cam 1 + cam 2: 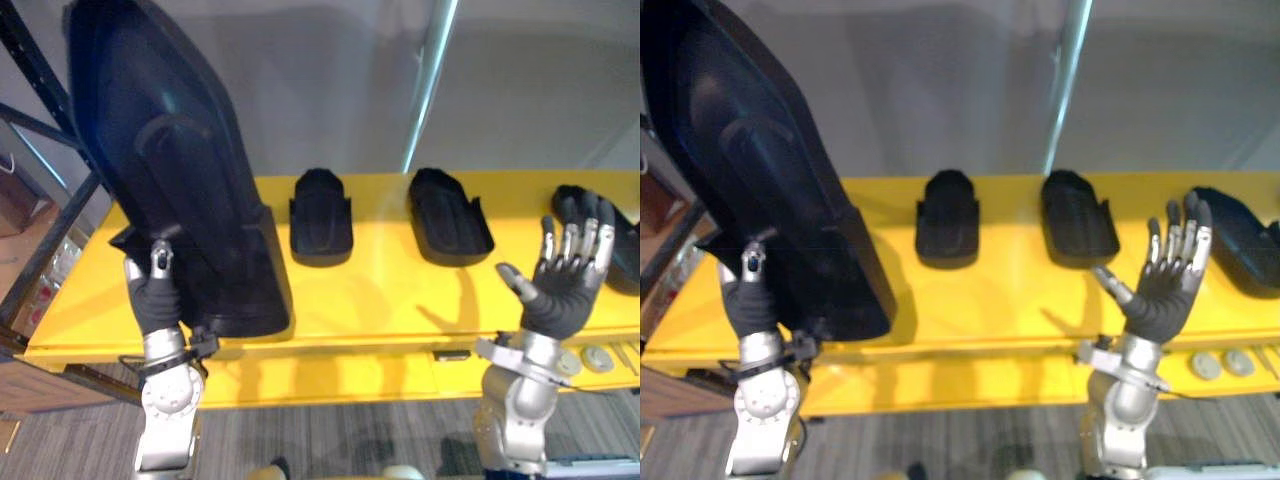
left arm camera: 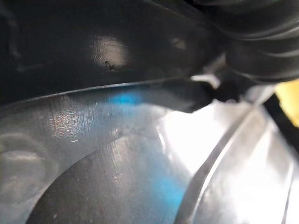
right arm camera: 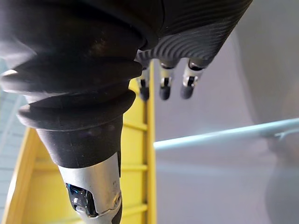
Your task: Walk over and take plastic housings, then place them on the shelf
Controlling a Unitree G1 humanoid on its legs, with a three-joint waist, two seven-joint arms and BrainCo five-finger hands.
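Note:
A large black plastic housing (image 1: pixel 170 150) is held up in the air at the left end of the yellow shelf (image 1: pixel 400 290), its lower end clear of the shelf surface. My left hand (image 1: pixel 155 295) grips its lower left edge, thumb on the front and fingers behind it. The left wrist view shows the housing's glossy inside (image 2: pixel 117 154) from very close. My right hand (image 1: pixel 565 290) is raised, open and empty, over the shelf's right front. Three smaller black housings lie on the shelf: one in the middle (image 1: pixel 320 215), one right of it (image 1: pixel 448 215), one at the far right (image 1: pixel 625 245) behind my right hand.
A black metal frame (image 1: pixel 40 140) rises at the left of the shelf. A pale slanted pole (image 1: pixel 430 80) and a grey wall stand behind it. Small round discs (image 1: pixel 597 358) lie on a lower ledge at the right front. Bare yellow shelf shows between the housings.

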